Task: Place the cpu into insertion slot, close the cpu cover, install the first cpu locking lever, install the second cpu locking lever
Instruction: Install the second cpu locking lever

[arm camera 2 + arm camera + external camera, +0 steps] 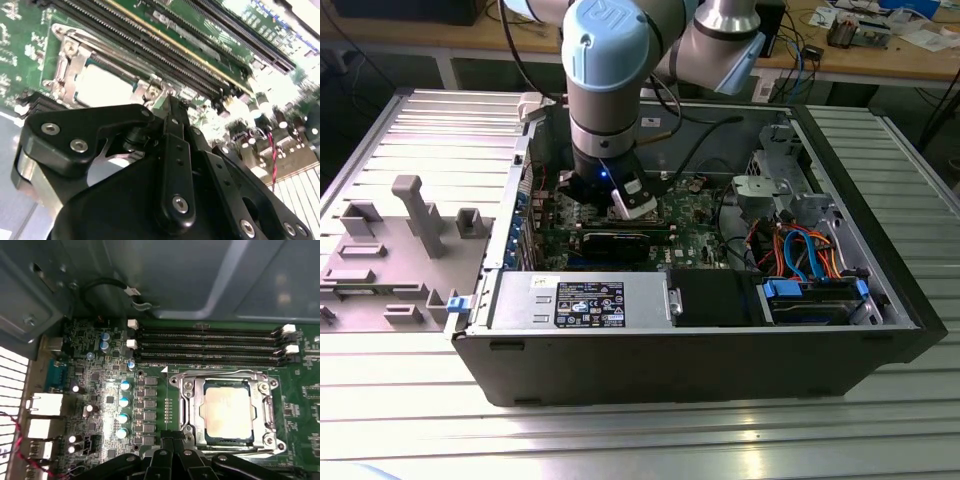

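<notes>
The cpu (226,410) lies flat in its socket on the green motherboard (90,405), its silver top showing through the window of the cpu cover (192,405), which lies down over it. A thin wire lever (220,373) runs along one side of the socket. In the second wrist view the cpu (102,89) and cover (67,62) sit just beyond the black fingers. My gripper (173,441) hovers at the socket's edge, shut with nothing in it. In the exterior view the gripper (620,200) is low inside the open computer case.
Black memory slots (210,345) run beside the socket, and capacitors (122,410) stand on its other side. The case holds a power supply (580,300) and a drive bay with blue and orange cables (800,255). A grey fixture tray (400,240) lies at the exterior view's left.
</notes>
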{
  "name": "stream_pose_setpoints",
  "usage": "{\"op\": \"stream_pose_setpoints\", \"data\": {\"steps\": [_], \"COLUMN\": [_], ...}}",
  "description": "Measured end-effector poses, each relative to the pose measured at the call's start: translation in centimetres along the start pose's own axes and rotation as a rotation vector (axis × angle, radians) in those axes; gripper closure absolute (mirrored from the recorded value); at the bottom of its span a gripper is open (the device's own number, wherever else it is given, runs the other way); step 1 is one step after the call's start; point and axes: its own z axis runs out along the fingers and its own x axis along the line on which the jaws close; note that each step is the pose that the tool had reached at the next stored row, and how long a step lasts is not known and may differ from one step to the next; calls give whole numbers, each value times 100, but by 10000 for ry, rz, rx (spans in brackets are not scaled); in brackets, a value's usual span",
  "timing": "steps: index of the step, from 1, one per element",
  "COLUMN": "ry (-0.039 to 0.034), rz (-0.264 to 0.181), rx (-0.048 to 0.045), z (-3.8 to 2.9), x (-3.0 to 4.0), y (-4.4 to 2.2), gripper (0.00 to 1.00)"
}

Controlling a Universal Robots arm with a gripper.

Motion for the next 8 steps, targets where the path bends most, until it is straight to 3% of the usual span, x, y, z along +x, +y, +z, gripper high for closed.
{"op": "stream_pose_setpoints", "data": {"steps": [3,8], "ry": [1,1], "rz": [1,1], "rx": [1,0], "z": [-87,-92], "x": [0,0], "y": [23,25], "gripper": [89,89]}}
